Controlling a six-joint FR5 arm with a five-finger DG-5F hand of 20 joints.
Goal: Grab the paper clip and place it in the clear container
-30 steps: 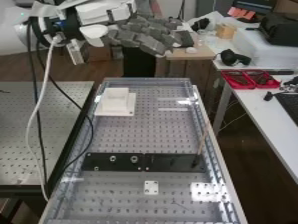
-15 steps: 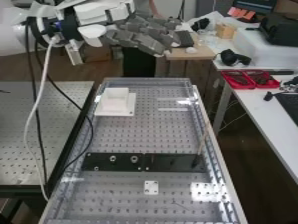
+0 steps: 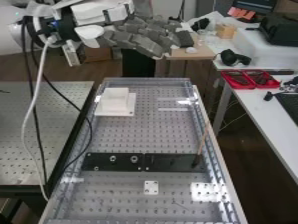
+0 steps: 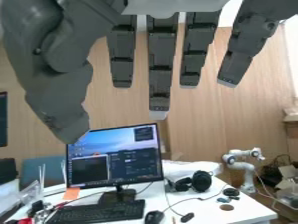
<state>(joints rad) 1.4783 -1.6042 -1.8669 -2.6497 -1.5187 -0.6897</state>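
Observation:
High above the bench's far left corner, my hand (image 3: 140,36) hangs with its fingers extended and nothing held. From the wrist, the hand (image 4: 161,65) shows straight, spread fingers and a thumb standing apart. A thin faint line (image 3: 179,205) lies on the perforated plate near the bench's close end; I cannot tell whether it is the paper clip. On the far left part of the plate stands a pale square box-like piece (image 3: 116,99) on a white base; I cannot tell whether it is the clear container.
A black strip (image 3: 174,162) with fittings crosses the perforated plate, and a thin brown rod (image 3: 202,142) rises at its right end. Nearer lies a small white block (image 3: 151,187). Cables hang left of the bench. Red trays (image 3: 249,80) sit on the right-hand table.
My hand and the arm's wrist have shifted very slightly left and down in the high view, and the hanging cables have swung a little left. The things on the bench are unmoved.

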